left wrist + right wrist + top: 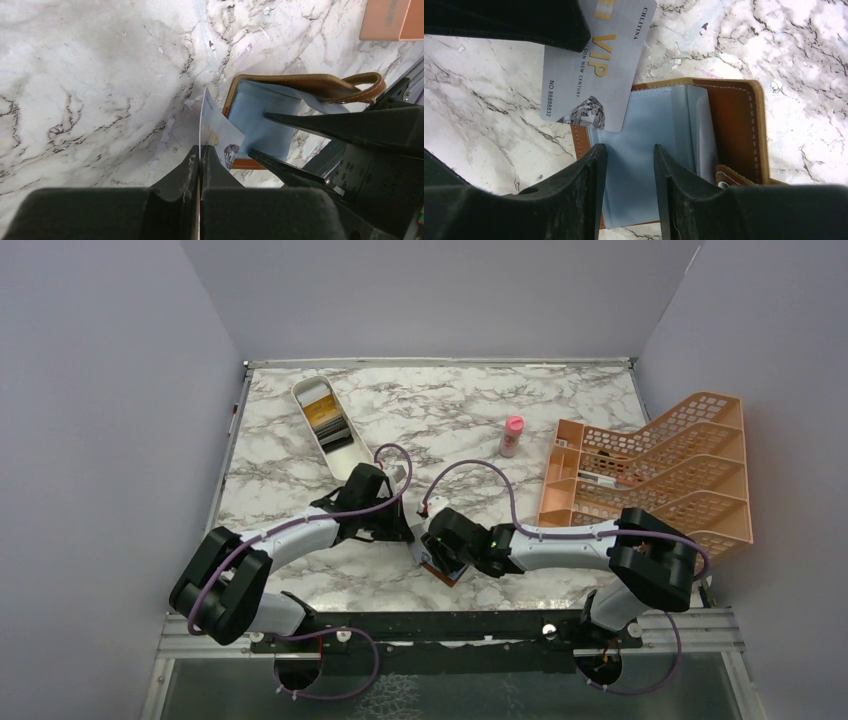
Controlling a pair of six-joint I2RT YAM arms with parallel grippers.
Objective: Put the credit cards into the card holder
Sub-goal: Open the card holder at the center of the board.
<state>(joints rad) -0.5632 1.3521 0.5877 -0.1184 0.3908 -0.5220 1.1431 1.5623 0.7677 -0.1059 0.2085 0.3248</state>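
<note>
Credit card (591,75) at mouth of open card holder (734,125).
Pale VIP card pinched tight in left gripper (200,155), corner overlapping holder's brown edge; right gripper (630,150) half open, fingers (589,190) pressed on holder's blue-grey inside, nothing visibly gripped. Other cards (322,415) sit in white tray (352,455), well beyond holder on bench (460,410).

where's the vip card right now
The card is at the upper left of the right wrist view, pinched by the left gripper, its corner overlapping the left edge of the open wallet.
</note>
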